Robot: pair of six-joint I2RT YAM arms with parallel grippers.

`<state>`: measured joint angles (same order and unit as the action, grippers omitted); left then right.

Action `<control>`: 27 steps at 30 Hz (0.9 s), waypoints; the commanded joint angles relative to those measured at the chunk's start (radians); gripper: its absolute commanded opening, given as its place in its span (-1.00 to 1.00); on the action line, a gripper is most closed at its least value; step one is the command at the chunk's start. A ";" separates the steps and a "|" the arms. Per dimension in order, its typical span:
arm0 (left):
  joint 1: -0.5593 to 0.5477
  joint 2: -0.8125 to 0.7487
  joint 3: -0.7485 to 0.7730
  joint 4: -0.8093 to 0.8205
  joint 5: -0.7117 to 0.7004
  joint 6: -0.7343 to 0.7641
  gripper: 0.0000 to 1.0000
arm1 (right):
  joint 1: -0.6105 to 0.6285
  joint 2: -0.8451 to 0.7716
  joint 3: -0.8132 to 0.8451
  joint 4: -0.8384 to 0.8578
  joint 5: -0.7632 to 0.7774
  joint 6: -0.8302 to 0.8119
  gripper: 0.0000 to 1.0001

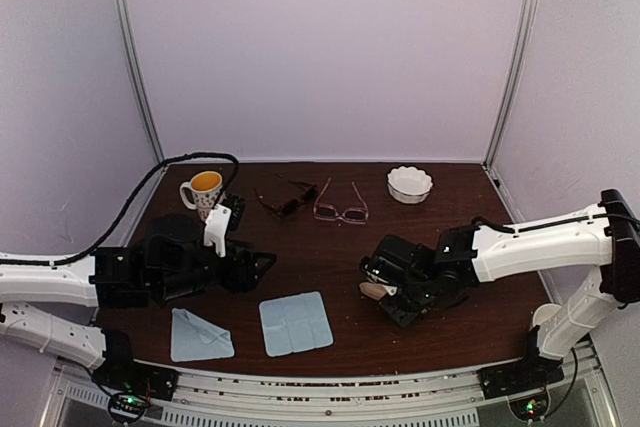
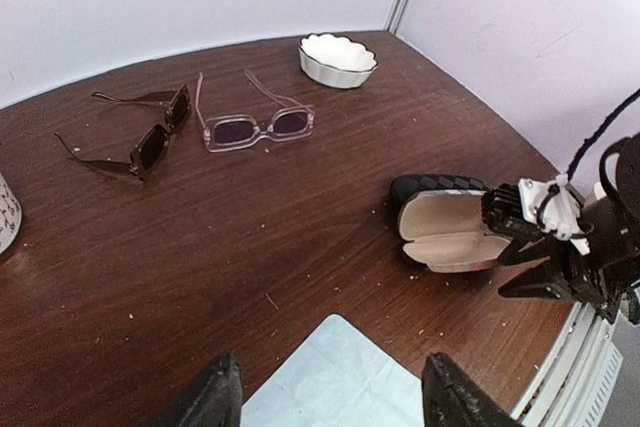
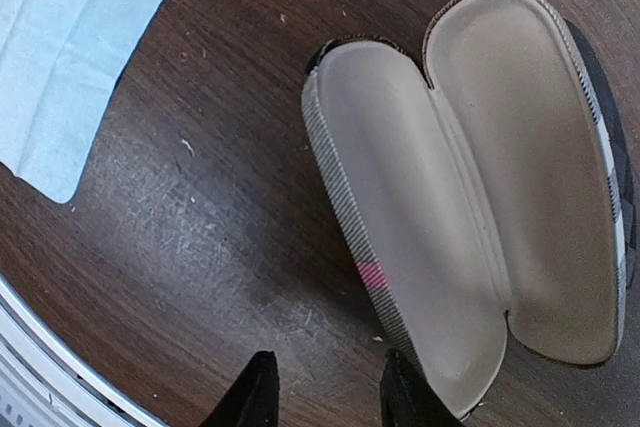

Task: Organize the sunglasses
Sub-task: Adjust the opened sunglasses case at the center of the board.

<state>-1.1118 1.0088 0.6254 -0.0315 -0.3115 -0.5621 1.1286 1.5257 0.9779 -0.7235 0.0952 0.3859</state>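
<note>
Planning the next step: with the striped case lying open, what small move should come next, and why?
Probably reach the left gripper toward the pink-framed glasses: the striped case lies open and empty, both pairs sit outside it with arms unfolded, and this gripper is open, holding nothing.

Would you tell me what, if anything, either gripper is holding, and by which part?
Nothing; the left gripper and right gripper both stand open, empty.
</note>
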 commanded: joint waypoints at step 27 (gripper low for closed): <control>0.005 -0.224 0.069 -0.382 -0.052 0.111 0.28 | -0.093 0.134 -0.031 0.159 0.040 -0.064 -1.00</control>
<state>-1.1118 0.7883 0.6636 -0.3878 -0.3401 -0.4694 1.0412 1.6268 0.9424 -0.5785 0.0914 0.3386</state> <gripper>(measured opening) 0.641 0.015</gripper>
